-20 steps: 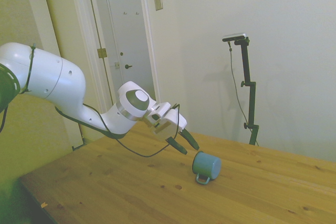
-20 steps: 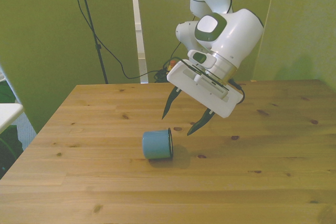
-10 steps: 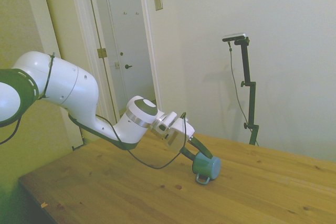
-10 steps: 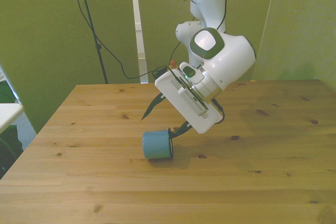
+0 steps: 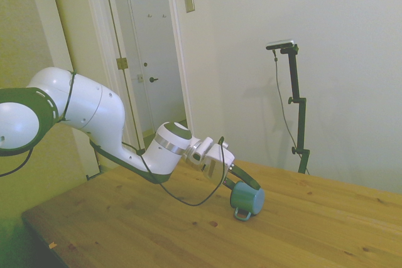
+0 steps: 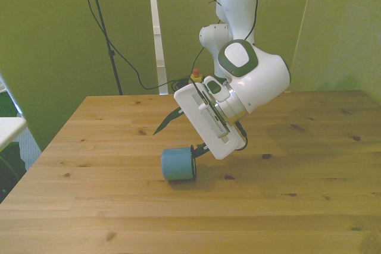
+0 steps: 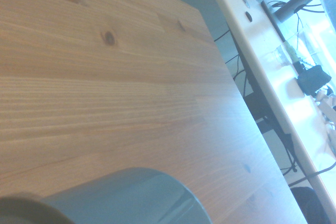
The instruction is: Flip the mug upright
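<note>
Item: mug [image 5: 247, 199], teal-blue, cylindrical, lay on its side on the wooden table [image 5: 326, 230], a little right of centre and low in the side view, thin loop handle [image 5: 242, 215] turned down toward the tabletop. In the front view the mug [image 6: 178, 164] sat left of centre, lower middle of the frame, closed base toward the front view's left, rim toward the right. Item: gripper [image 6: 177, 138], on the white arm [image 5: 94, 117], tilted steeply, fingers spread wide apart and holding nothing. One dark finger [image 6: 200, 150] was at the mug's rim; whether inside the mouth cannot be told. The other finger [image 6: 165, 122] stood clear above and behind the mug. Wrist view: curved teal mug wall [image 7: 131, 200] at close range along the lower edge, wood grain beyond.
</note>
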Robot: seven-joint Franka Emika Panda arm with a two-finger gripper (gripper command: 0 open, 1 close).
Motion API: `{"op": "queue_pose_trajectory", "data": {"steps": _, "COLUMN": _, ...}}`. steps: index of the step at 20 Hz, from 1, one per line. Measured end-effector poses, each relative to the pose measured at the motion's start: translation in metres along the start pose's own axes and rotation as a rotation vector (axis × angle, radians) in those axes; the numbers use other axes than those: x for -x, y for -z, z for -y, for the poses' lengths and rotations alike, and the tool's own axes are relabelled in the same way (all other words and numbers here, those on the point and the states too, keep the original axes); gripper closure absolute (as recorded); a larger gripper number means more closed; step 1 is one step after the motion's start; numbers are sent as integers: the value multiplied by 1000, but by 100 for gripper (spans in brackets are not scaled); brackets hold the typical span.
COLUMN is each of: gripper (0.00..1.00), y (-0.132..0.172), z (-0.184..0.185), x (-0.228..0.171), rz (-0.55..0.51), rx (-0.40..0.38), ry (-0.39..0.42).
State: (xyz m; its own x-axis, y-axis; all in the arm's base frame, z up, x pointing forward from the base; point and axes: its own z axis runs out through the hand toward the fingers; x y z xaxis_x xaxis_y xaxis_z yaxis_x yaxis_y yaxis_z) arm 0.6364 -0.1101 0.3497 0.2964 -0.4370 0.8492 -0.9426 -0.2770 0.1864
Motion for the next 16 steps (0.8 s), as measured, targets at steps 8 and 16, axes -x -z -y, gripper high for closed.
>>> {"op": "queue_pose_trajectory", "data": {"steps": 8, "gripper": 100, "y": -1, "z": 3, "x": -2, "rz": -7, "rx": 4, "ry": -10}}
{"op": "queue_pose_trajectory", "data": {"steps": 16, "gripper": 100, "y": -2, "z": 3, "x": 0, "rz": -6, "rx": 5, "ry": -6}}
